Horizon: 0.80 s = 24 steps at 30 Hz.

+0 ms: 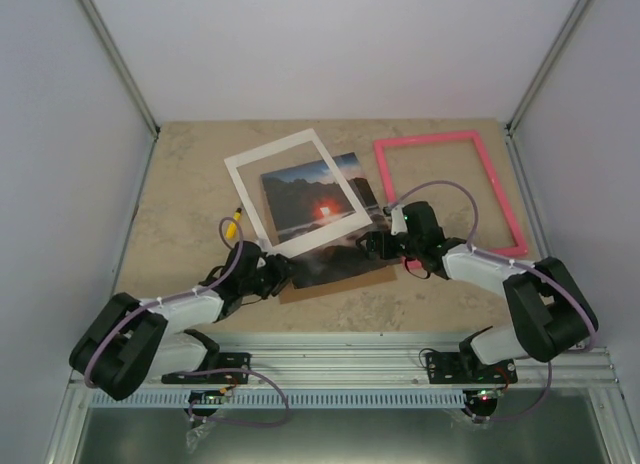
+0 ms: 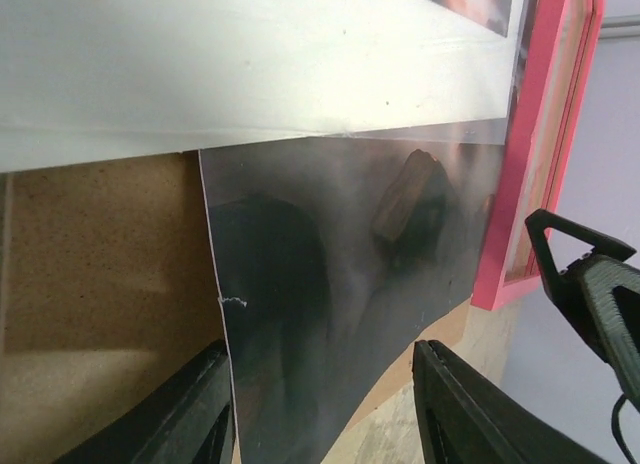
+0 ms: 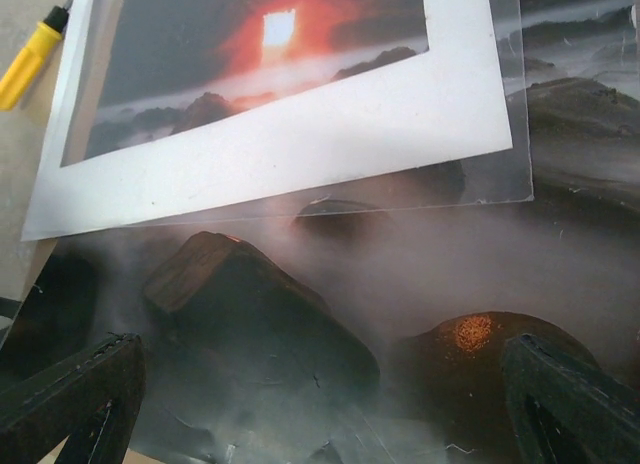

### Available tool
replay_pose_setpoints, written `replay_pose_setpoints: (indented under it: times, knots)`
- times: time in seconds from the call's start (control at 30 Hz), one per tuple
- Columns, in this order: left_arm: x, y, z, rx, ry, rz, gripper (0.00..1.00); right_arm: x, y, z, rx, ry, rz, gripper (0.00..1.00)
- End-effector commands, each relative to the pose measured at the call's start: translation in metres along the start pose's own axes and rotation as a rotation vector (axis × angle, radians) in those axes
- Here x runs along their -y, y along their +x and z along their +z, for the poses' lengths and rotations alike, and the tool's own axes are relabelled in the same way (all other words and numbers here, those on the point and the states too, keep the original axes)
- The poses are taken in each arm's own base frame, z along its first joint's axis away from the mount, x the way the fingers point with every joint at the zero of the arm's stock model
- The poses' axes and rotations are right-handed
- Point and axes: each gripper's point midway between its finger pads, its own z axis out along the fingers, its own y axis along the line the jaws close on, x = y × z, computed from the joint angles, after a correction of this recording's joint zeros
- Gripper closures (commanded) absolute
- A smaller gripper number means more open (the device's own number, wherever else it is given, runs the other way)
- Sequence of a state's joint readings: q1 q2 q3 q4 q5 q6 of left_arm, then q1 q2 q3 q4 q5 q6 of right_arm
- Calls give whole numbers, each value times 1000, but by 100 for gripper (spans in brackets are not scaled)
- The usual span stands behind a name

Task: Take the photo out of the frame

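Observation:
The photo [image 1: 312,199] of dark rocks, mist and a red sun lies flat at mid-table, out of the pink frame [image 1: 426,139], which lies empty to its right. A white mat [image 1: 272,149] rests askew on the photo. My left gripper [image 1: 281,275] is open at the photo's near-left corner; in the left wrist view the dark corner [image 2: 330,314] lies between the fingers [image 2: 195,409]. My right gripper [image 1: 376,246] is open at the photo's near-right edge. In the right wrist view the rocks [image 3: 330,314] lie between its fingers [image 3: 75,394].
A brown backing board [image 1: 330,285] lies under the photo's near edge. A clear sheet [image 3: 500,144] lies between mat and photo. A yellow pen-like object [image 1: 232,224] lies left of the mat. White walls enclose the table.

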<state>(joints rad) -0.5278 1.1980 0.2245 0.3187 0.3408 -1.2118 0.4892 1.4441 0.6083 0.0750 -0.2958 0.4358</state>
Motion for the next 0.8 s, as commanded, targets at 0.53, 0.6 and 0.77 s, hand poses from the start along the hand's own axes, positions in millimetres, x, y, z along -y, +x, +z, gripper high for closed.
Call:
replay_pose_setpoints:
  times: [0.53,0.6,0.77]
  knots:
    - [30,4,10,3,111,-22,74,1,-11,-17,75,0,15,2]
    - [33,4,6,10,123,-21,79,1,-11,-20,82,2,15,2]
    - [38,3,-7,30,132,-9,87,6,-9,-23,72,23,27,2]
